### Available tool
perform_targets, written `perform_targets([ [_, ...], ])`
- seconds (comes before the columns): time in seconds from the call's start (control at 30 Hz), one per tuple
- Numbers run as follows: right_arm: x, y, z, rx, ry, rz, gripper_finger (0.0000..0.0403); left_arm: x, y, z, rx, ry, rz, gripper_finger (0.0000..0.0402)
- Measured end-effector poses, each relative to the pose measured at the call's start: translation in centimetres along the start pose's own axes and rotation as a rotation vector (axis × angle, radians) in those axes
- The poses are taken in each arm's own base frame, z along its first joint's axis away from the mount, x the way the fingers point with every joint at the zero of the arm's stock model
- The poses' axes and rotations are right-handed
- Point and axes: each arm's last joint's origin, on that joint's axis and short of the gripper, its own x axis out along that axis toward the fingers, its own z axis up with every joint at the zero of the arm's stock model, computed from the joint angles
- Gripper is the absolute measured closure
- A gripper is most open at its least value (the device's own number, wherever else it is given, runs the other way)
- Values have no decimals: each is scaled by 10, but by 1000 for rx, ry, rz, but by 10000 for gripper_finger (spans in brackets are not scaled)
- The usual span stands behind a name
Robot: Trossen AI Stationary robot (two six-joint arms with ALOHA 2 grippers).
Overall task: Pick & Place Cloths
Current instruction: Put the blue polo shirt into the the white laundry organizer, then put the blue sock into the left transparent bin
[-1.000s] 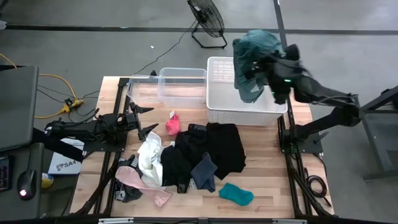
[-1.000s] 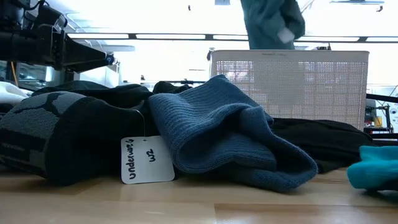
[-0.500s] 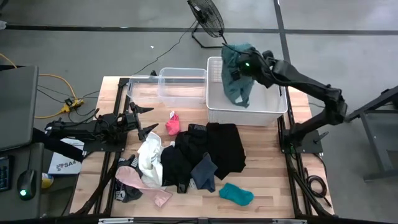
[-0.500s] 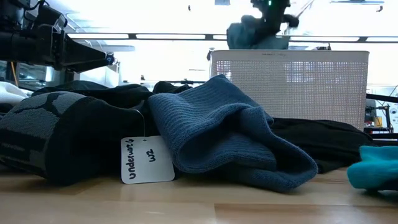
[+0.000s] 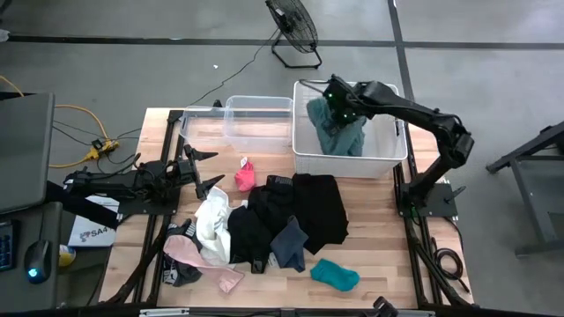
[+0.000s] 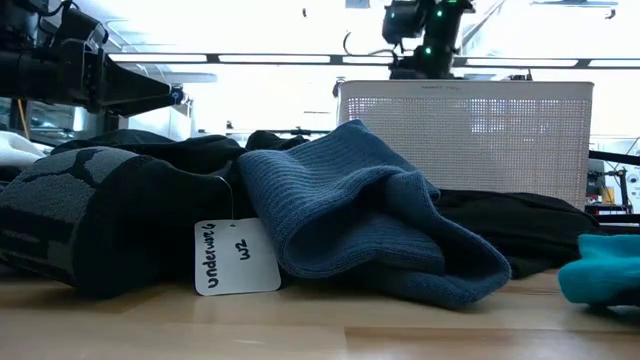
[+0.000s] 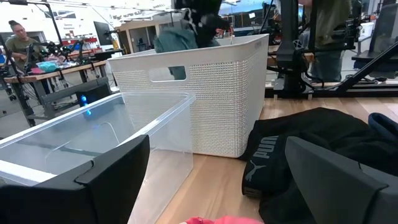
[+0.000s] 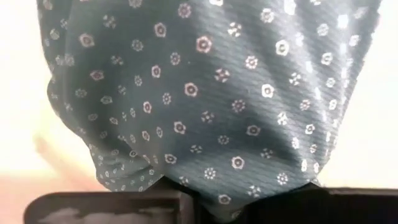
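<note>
Hanging inside the white basket (image 5: pixel 388 154), a teal patterned garment (image 5: pixel 339 132) is pinched by the right gripper (image 5: pixel 339 101), not yet released. Remaining cloths (image 5: pixel 282 220) lie heaped beside the basket; left gripper (image 5: pixel 201 167) waits spread.

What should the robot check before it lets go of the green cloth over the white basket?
1. Right hand is over the white basket: ok.
2. Green dotted cloth is clamped in that hand: ok.
3. Cloth hangs inside the basket walls: ok.
4. Cloth touches the basket floor: cannot tell.
5. Left hand waits open, away from the basket: ok.
6. More cloths wait on the table: ok.
</note>
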Motion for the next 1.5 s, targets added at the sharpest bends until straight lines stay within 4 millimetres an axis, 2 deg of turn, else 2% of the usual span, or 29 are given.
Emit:
perform_targets([
  [0.23,7,-3,-12,-20,160,-57,339,0,0,0,0,0,0,34],
  [0.73,2,-6,-15,-50,161,-93,157,0,0,0,0,0,0,34],
  [0.9,-5,-7,-20,-37,195,-20,126,0,0,0,0,0,0,34],
  [1.03,-25,-8,-28,-13,183,66,127,0,0,0,0,0,0,34],
  [1.17,-54,-10,-40,-4,102,118,134,0,0,0,0,0,0,34],
  [1.37,-103,-10,-69,29,-34,213,140,0,0,0,0,0,0,34],
  [1.5,-131,-2,-92,22,-80,326,140,0,0,0,0,0,0,34],
])
